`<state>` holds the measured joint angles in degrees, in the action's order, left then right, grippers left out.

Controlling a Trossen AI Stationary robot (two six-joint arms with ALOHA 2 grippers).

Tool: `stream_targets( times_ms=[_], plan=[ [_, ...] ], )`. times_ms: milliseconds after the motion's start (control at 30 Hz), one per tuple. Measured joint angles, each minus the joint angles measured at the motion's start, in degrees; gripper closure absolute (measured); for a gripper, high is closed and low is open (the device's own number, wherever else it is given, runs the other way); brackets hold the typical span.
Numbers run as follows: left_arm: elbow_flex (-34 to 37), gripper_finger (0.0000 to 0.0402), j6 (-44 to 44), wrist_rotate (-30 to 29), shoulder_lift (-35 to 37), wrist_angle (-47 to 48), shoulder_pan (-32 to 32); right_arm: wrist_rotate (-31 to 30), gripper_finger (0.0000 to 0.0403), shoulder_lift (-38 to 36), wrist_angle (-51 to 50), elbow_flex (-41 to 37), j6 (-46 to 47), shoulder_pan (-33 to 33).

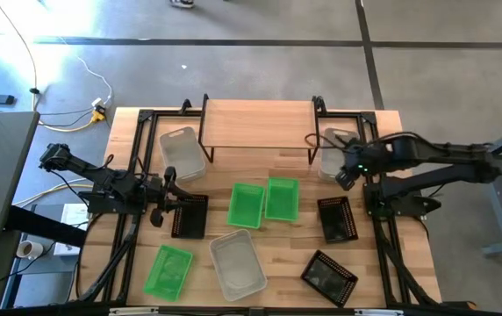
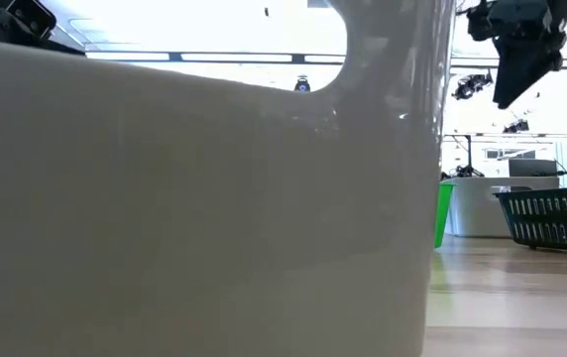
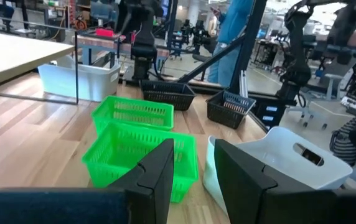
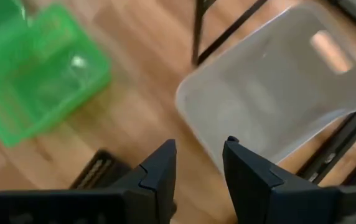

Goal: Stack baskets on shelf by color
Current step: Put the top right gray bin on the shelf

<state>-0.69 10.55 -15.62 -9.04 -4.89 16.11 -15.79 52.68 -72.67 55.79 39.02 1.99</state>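
The shelf (image 1: 260,123) stands at the far middle, its top bare. Three green baskets (image 1: 246,205) (image 1: 282,198) (image 1: 168,270), three black ones (image 1: 190,215) (image 1: 337,219) (image 1: 329,276) and three clear ones (image 1: 182,154) (image 1: 334,151) (image 1: 237,263) lie on the table. My left gripper (image 3: 193,168) is open and level at the left, beside a black basket, pointing at the green baskets (image 3: 137,155). My right gripper (image 4: 200,162) is open, raised and tilted down over the clear basket (image 4: 277,99) by the shelf's right legs.
The near clear basket (image 2: 194,198) fills most of the low view. Black frame rails (image 1: 141,149) run along both table sides. A person (image 3: 231,31) stands beyond the table in the left wrist view. Bare wood lies in front of the shelf (image 1: 260,171).
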Motion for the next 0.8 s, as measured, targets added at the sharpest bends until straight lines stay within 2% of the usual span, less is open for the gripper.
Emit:
stream_targets(
  times_ms=[233, 567, 800],
  plan=[
    [0.0, 0.0296, 0.0, 0.0, 0.0, 0.0, 0.0, 3.0, 0.0283, 8.1, 0.0, 0.0, -3.5, 2.5],
    [0.0, 0.0296, -0.2, 0.0, 0.0, -1.4, 0.0, 11.4, 0.0283, 15.6, 0.0, 0.0, -8.7, 6.0],
    [0.0, 0.0296, -0.2, 0.0, 0.0, -1.4, 0.0, 10.7, 0.0283, 17.1, 0.0, 0.0, -12.6, 6.3]
  ],
)
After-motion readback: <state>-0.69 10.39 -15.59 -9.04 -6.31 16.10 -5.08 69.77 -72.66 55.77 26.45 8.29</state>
